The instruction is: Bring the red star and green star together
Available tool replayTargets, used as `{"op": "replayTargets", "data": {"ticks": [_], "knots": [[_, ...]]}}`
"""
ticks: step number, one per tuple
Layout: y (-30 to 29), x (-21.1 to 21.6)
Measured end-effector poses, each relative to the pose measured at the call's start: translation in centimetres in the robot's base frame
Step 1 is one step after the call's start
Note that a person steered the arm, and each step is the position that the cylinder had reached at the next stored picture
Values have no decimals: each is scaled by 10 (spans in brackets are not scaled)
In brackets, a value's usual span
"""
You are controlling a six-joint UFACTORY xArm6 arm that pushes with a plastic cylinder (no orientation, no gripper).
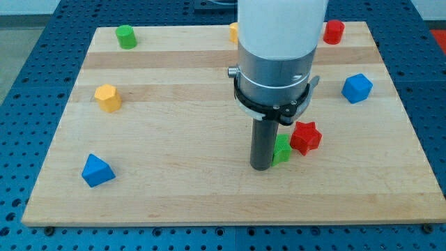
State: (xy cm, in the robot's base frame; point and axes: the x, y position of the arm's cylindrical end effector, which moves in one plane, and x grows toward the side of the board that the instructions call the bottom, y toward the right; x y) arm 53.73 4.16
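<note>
The red star point(305, 137) lies on the wooden board point(181, 181) right of centre. The green star point(281, 149) sits just left of and below it, touching or nearly touching it, and is partly hidden behind my rod. My tip point(261, 167) rests on the board right against the green star's left side. The arm's white and grey body hides the board above the stars.
A green cylinder point(126, 36) at top left, a yellow hexagon block point(108, 97) at left, a blue triangle block point(96, 171) at bottom left. A blue block point(357, 88) at right, a red cylinder point(334, 31) at top right, a yellow block point(233, 32) half hidden behind the arm.
</note>
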Motion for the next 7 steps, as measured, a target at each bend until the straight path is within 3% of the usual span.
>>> {"op": "replayTargets", "data": {"ticks": [3, 5, 6, 7], "knots": [[12, -6], [-33, -6], [-59, -27], [-61, -81]]}}
